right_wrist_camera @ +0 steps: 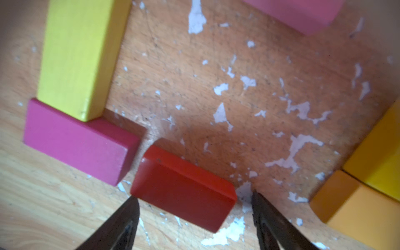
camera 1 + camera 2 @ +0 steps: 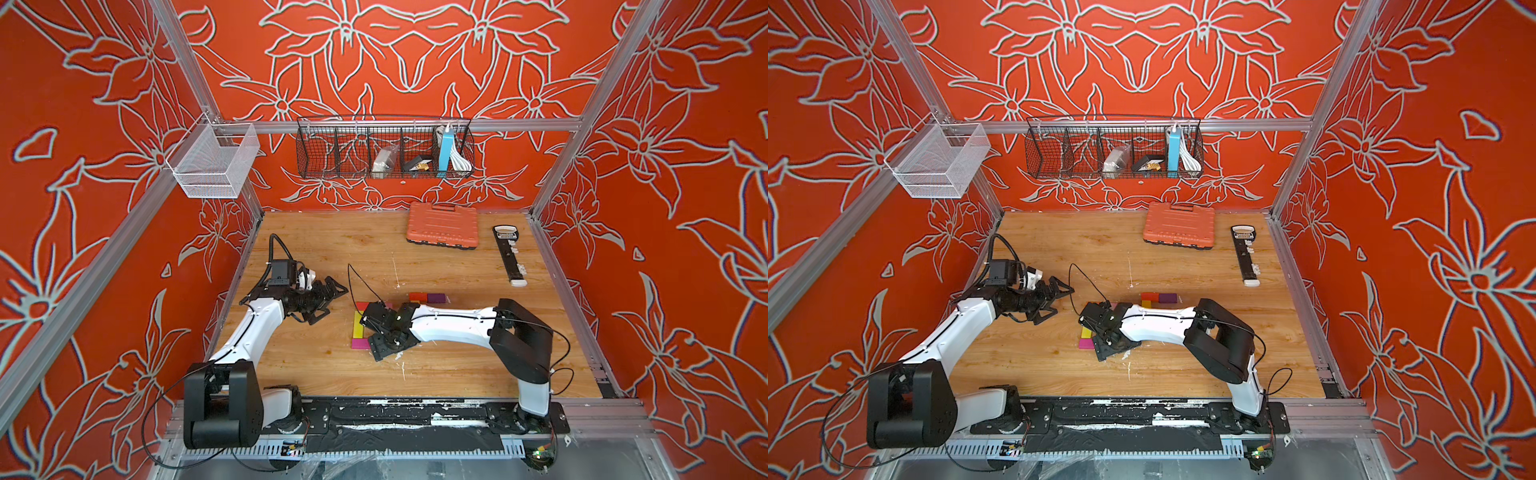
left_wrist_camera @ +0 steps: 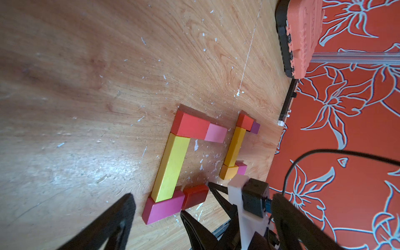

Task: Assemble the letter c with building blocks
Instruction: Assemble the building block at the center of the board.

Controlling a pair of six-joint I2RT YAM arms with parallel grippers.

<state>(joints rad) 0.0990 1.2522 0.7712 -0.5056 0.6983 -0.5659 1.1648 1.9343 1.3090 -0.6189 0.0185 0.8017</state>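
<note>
In the left wrist view, flat building blocks form a bracket on the wood: a red block (image 3: pixel 190 127) and a pink block (image 3: pixel 216 134) on one arm, a long yellow bar (image 3: pixel 171 166) as the spine, and a magenta block (image 3: pixel 162 208) at its other end. A dark red block (image 1: pixel 184 188) lies slightly askew beside the magenta block (image 1: pixel 80 140). My right gripper (image 1: pixel 194 195) is open and straddles this block, with a gap at one finger. My left gripper (image 2: pixel 332 305) hangs open to the left, holding nothing.
A second cluster lies just right of the bracket: a red block (image 3: pixel 244 121), a purple one (image 3: pixel 255 127), a yellow-orange bar (image 3: pixel 234 147) and an orange block (image 3: pixel 228 172). An orange tool case (image 2: pixel 441 228) and a black bar tool (image 2: pixel 509 253) sit at the back right. Wire baskets (image 2: pixel 384 149) hang on the rear wall.
</note>
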